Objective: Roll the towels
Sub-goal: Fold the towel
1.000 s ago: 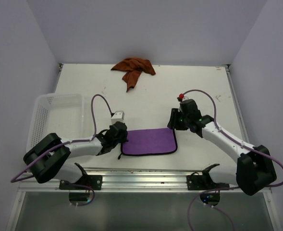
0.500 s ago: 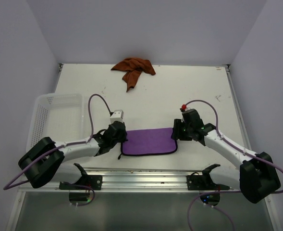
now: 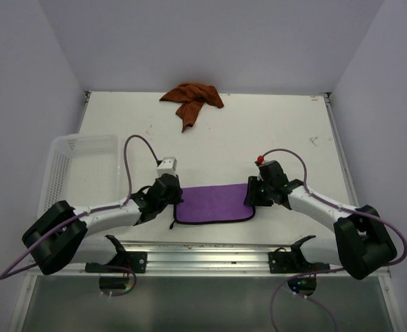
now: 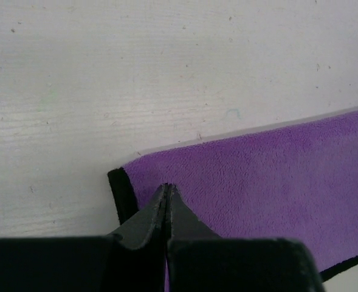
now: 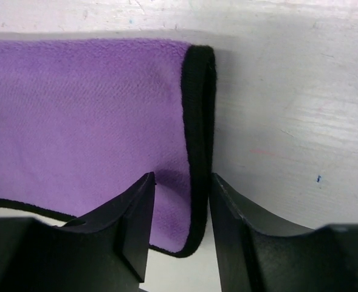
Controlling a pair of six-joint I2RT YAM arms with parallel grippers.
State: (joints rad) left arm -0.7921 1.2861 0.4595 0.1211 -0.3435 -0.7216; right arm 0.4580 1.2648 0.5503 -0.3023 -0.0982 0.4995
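The left gripper (image 4: 167,187) was clenched, its tips down on the left end of the purple fleecy towel with black edging (image 4: 258,176); whether any cloth was pinched could not be told. The right gripper (image 5: 182,178) stood parted, straddling the towel's thick right hem. The towel lay flat by the tabletop's (image 3: 279,131) near edge. It looked light and limp, probably best taken at an end hem. A crumpled rust-orange cloth towel (image 3: 193,98) sat at the far edge.
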